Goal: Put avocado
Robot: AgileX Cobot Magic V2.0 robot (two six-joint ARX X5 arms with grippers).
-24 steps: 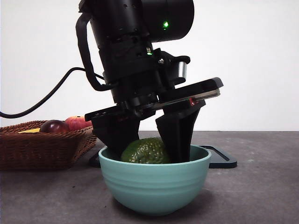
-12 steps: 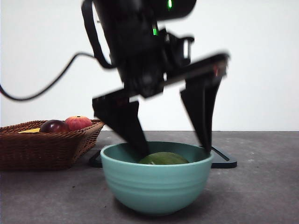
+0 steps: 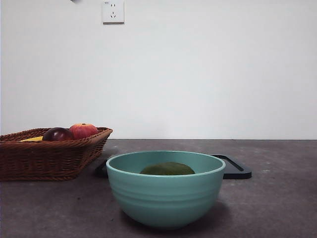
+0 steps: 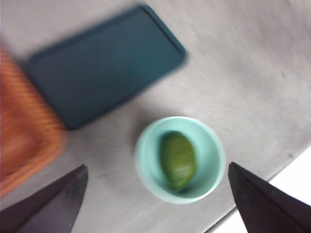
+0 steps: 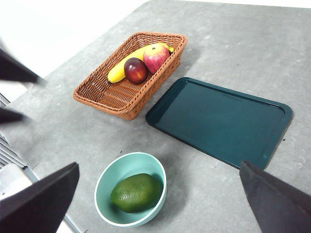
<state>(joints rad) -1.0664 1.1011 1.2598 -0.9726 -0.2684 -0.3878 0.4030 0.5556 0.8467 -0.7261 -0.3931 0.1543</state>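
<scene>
Your avocado [image 5: 136, 192] lies on its side inside the teal bowl [image 5: 160, 180], low enough that from the front only its dark green top shows above the rim. That is a stable seat: the curved wall cradles it, so it should not roll out.

Your left gripper [image 4: 155, 204] hangs high above the bowl with its 2 jaws spread wide and nothing between them. Your right gripper [image 5: 160, 199] is also raised, jaws wide apart and empty.

The dark tray [image 5: 221, 121] sits bare just beside the bowl, and the wicker basket [image 5: 102, 94] holds 3 fruits, so I judge the placing done.
</scene>
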